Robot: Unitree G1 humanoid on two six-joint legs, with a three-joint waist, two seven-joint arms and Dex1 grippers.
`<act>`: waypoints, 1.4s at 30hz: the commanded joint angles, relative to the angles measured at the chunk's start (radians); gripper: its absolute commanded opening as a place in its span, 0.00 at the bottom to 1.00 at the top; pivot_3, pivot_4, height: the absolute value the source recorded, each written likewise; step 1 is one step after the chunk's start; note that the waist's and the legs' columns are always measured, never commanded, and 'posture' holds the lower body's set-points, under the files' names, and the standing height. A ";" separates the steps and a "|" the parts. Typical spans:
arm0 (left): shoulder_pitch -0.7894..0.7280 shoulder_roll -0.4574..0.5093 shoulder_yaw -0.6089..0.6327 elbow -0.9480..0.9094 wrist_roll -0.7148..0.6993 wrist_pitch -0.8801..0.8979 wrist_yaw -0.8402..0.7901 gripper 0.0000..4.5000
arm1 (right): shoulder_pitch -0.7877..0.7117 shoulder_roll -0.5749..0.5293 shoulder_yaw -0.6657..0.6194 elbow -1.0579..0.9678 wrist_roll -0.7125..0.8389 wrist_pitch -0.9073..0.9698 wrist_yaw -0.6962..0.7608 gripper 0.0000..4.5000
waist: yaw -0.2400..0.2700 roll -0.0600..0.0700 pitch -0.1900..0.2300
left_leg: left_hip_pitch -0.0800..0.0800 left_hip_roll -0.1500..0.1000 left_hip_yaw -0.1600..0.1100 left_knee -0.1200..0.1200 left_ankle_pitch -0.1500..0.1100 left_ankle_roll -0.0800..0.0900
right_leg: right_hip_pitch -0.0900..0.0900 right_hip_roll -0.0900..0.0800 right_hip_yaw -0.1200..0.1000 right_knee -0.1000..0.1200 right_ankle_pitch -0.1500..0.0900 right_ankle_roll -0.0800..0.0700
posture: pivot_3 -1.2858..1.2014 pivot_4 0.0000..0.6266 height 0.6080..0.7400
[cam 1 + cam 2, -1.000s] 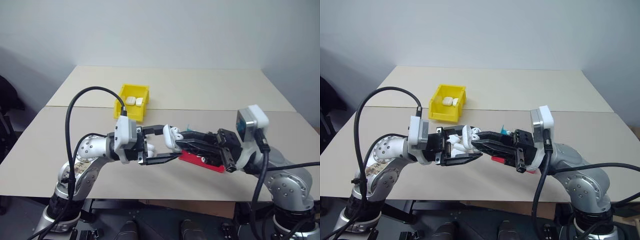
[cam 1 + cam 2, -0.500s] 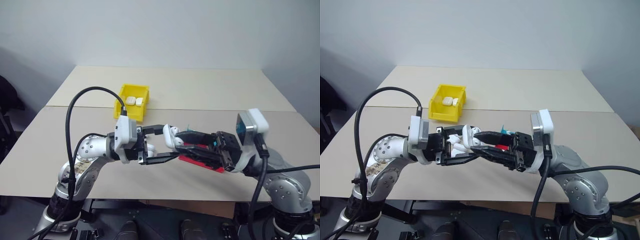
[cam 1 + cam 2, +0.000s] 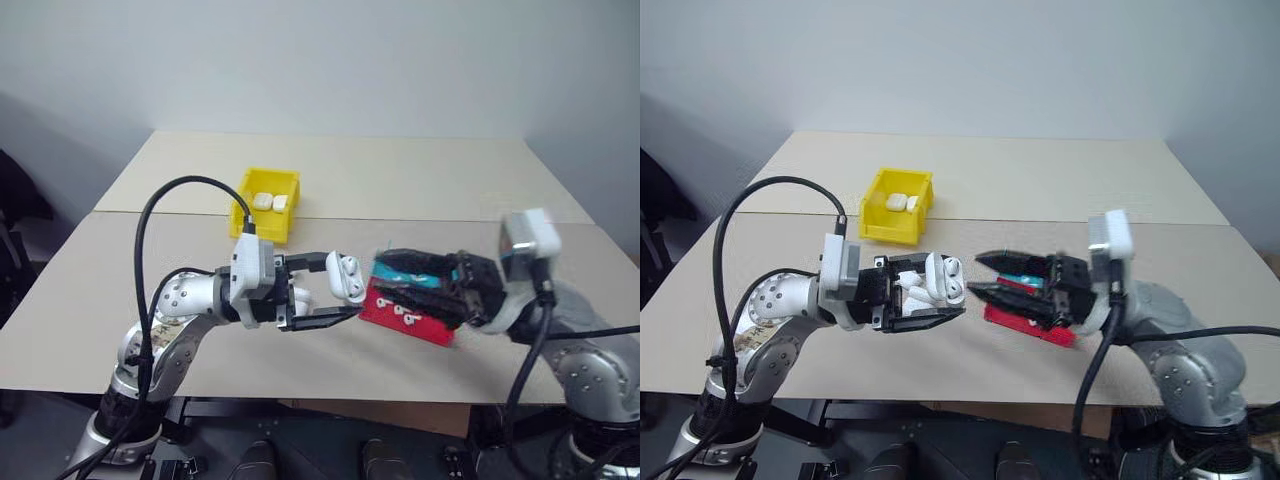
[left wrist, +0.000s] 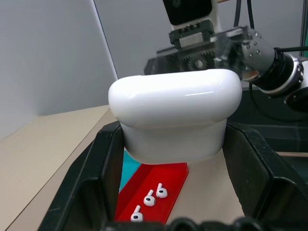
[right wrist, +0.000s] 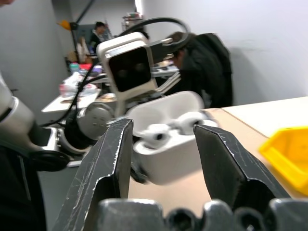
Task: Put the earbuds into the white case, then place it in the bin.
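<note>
Closing the lid looks like the step in hand, since the right wrist view shows two earbuds (image 5: pixel 156 134) seated in the open white case (image 3: pixel 347 276). The left gripper (image 3: pixel 322 291) is clenched on that case and holds it raised above the near half of the desk (image 3: pixel 420 175), lid tipped back and the open mouth turned toward the right arm. To do it well, I would keep the left hand steady, bring one right finger (image 5: pixel 111 159) against the back of the lid and push it over gently until it seats; a hard or off-centre push could twist the case in the grip or shake an earbud out.

The right gripper (image 3: pixel 985 276) stands released and empty, jaws parted, just beside the case and clear of it, tips aimed at it. Both forearms lie roughly level above the desk's near edge and point inward at each other, left from the left side, right from the right.

Below the right gripper a flat red-and-teal tray (image 3: pixel 405 310) rests near the desk's front edge with three loose earbuds (image 4: pixel 149 199) on it. The bin (image 3: pixel 266 205) sits well apart toward the far left, already holding two white cases (image 3: pixel 270 202).
</note>
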 commanded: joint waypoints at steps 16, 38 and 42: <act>-0.163 -0.076 -0.146 0.127 0.149 -0.009 -0.011 0.63 | -0.305 -0.107 0.190 0.024 -0.117 0.063 0.024 0.01 | 0.002 0.000 0.000 | -0.003 0.000 0.000 -0.002 0.003 0.005 | -0.003 0.000 0.000 0.000 -0.001 0.001 | 0.52 0.24 1.00; -0.128 -0.072 -0.097 0.105 0.133 -0.029 -0.013 0.63 | -0.259 -0.127 0.102 0.029 -0.161 0.032 0.064 0.01 | 0.003 0.000 0.000 | -0.003 0.000 0.000 0.000 0.003 0.005 | -0.002 0.000 0.000 0.000 -0.001 0.001 | 0.52 0.24 1.00; -0.112 -0.075 -0.090 0.100 0.137 -0.037 0.000 0.63 | -0.256 -0.121 0.027 0.047 -0.094 0.029 0.070 0.01 | 0.003 0.000 0.000 | -0.003 0.000 0.000 0.000 0.003 0.005 | -0.002 0.000 0.000 0.000 -0.001 0.001 | 0.52 0.24 1.00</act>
